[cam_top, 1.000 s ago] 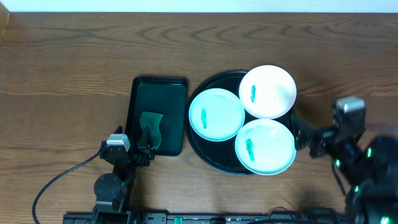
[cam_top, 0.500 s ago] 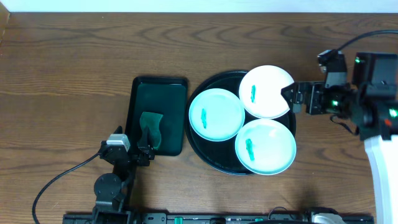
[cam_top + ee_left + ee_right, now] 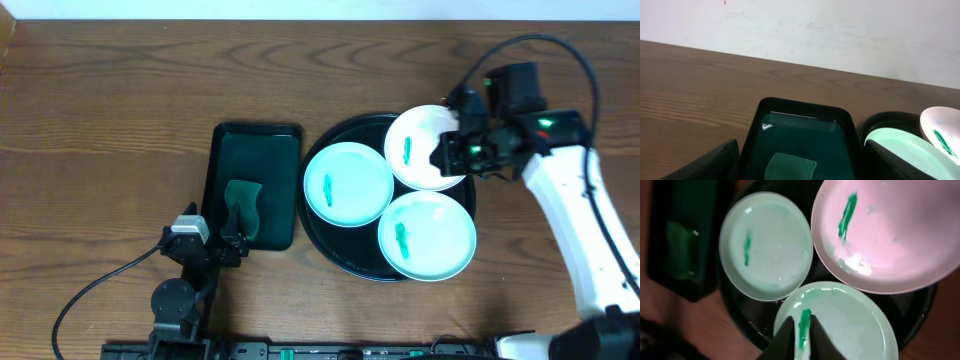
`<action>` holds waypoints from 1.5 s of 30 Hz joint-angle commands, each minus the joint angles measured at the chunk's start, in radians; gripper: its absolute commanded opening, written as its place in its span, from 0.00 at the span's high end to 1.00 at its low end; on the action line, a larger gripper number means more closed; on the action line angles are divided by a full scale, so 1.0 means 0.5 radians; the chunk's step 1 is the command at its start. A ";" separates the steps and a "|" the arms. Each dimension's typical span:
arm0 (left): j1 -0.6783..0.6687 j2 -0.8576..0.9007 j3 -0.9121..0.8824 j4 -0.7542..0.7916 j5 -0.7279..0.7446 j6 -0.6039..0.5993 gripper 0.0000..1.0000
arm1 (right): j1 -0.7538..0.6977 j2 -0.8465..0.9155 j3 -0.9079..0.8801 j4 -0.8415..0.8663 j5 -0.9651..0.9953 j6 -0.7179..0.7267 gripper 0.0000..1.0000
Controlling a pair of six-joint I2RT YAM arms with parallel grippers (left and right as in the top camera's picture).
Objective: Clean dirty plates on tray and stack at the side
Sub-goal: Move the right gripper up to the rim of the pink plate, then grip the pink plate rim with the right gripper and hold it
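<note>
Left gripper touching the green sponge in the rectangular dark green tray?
Apart. Left wrist view: green sponge lies between the left gripper's open fingers, bare dark green tray floor showing either side.

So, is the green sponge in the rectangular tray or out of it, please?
In. The green sponge lies flat on the floor of the dark green rectangular tray, inside its rim.

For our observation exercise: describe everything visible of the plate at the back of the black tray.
The back plate is round, white, with a green smear left of centre. It lies on the black tray, jutting past its far rim, edges meeting the left plate and near plate. The right gripper hangs over its right side; contact unclear.
</note>
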 commanded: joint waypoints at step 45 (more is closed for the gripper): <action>-0.005 -0.014 -0.022 -0.083 -0.009 0.017 0.21 | 0.211 0.613 -0.069 0.296 0.249 0.004 0.26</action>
